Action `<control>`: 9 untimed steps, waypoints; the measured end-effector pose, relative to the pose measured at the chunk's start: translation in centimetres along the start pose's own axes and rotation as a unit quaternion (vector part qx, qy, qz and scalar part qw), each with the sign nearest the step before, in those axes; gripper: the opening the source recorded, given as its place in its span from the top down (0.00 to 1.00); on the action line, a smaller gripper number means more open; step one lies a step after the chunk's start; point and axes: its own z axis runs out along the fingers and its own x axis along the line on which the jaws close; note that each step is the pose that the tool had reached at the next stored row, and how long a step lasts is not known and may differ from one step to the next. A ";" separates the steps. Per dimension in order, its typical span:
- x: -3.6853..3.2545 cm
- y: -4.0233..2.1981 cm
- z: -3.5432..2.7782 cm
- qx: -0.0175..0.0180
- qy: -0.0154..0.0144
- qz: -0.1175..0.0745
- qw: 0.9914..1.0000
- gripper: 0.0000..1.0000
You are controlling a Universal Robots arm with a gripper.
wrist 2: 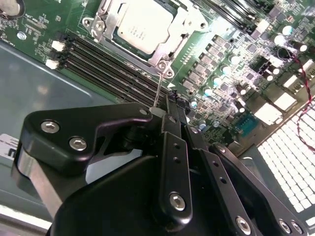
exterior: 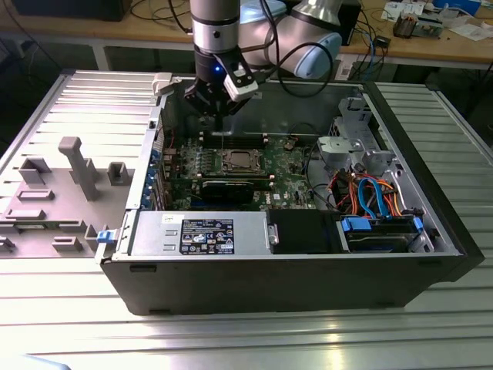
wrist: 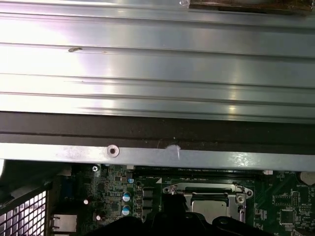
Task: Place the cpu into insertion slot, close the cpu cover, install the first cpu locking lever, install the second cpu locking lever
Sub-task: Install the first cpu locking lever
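Observation:
The cpu [wrist 2: 142, 24] lies flat in the insertion slot [wrist 2: 163, 64] on the green board, its silver top showing through the window of the cpu cover [wrist 2: 106, 25], which is folded down over it. A thin wire locking lever [wrist 2: 159, 88] rises from the socket's corner to the side of my fingertips. My gripper [wrist 2: 175, 105] hangs just above the socket's far edge with its fingers shut; I cannot tell whether the lever is pinched between them. In the exterior view the gripper [exterior: 219, 108] hovers over the cpu [exterior: 239, 160]. The first wrist view shows the cpu [wrist: 209, 206] below the case wall.
Long black memory slots [wrist 2: 108, 69] run beside the socket. The open case holds a power supply [exterior: 196, 235] at the front and a drive cage [exterior: 381, 231] with coloured cables on the exterior view's right. Grey fixtures [exterior: 77, 166] stand on the table at the left.

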 end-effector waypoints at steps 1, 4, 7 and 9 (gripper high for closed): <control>-0.09 0.01 0.03 0.000 0.000 0.000 1.000 0.89; -0.47 0.00 0.18 0.000 0.000 0.000 1.000 0.89; -0.71 -0.02 0.32 0.000 0.000 0.000 1.000 0.89; -0.82 -0.02 0.41 0.000 0.000 0.000 1.000 0.89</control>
